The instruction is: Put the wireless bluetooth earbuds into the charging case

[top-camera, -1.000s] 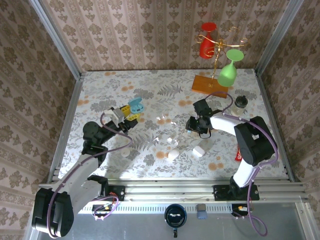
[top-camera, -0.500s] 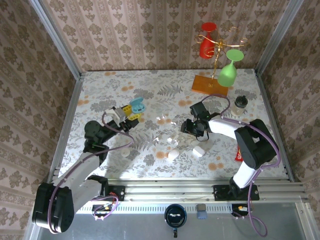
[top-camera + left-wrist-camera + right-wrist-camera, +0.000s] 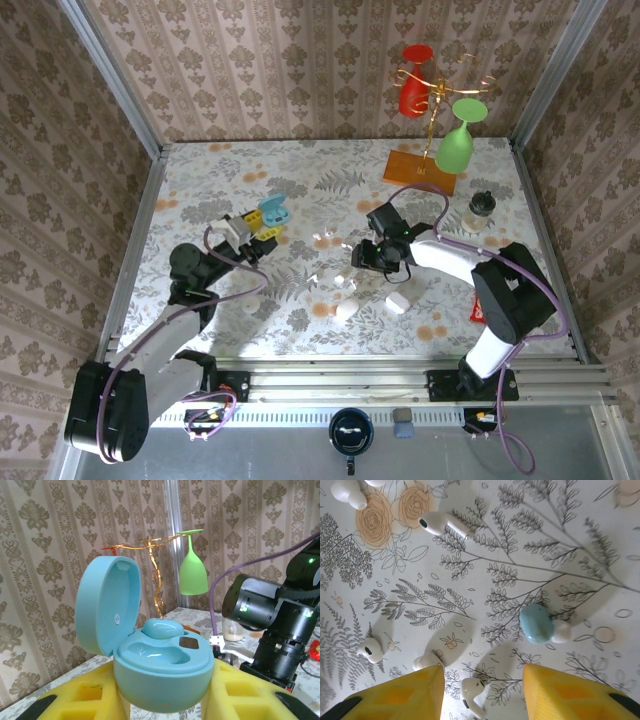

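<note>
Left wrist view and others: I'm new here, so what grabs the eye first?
An open turquoise charging case, one earbud seated inside, sits clamped in the left gripper. Overhead, a red goblet and a green goblet hang from a gold stand at the far right. Under the right gripper, a turquoise earbud lies among white earbuds.

No lettering, number or brand can be read anywhere. A tiny round mark [image 3: 116,619] sits inside the lid [image 3: 97,587] of the blue charging case [image 3: 165,675], too small to make out.
</note>
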Available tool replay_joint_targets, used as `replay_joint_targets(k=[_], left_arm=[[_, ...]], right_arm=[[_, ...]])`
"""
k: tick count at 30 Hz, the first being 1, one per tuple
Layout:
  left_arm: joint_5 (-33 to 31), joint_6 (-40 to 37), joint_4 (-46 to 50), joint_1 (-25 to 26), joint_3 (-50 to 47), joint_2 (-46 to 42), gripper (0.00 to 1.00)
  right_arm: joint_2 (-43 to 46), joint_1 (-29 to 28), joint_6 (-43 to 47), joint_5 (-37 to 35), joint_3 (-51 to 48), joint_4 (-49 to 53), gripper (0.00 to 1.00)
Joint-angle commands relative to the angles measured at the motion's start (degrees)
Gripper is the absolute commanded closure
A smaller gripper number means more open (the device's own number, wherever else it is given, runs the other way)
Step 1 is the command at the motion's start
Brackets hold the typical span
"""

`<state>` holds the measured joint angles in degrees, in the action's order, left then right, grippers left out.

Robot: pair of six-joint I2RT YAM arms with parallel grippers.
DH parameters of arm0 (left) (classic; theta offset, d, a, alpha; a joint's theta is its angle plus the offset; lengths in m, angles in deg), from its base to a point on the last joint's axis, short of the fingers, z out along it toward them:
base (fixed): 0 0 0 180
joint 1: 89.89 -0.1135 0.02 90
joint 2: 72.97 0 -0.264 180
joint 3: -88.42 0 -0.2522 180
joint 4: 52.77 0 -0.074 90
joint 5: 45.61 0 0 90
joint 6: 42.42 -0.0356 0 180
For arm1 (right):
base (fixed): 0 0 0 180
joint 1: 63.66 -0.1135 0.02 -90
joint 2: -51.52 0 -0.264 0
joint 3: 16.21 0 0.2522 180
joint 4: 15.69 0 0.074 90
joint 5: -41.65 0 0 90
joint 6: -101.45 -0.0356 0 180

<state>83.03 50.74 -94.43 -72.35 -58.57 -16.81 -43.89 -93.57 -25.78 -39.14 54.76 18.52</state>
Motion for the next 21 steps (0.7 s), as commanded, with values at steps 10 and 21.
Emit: replay_joint_targets(k=[10, 21], left_arm=[[-9.5, 4.8, -6.2, -5.5, -3.8, -1.4, 0.76], [-9.4, 4.8, -4.4, -5.8, -3.3, -2.3, 0.77]], right_arm=[[-11.4, -12.3, 18.0, -41.0, 19.1, 27.4, 0.55], [-22.3, -15.1, 22.1, -46.1, 25.8, 29.5, 0.64]])
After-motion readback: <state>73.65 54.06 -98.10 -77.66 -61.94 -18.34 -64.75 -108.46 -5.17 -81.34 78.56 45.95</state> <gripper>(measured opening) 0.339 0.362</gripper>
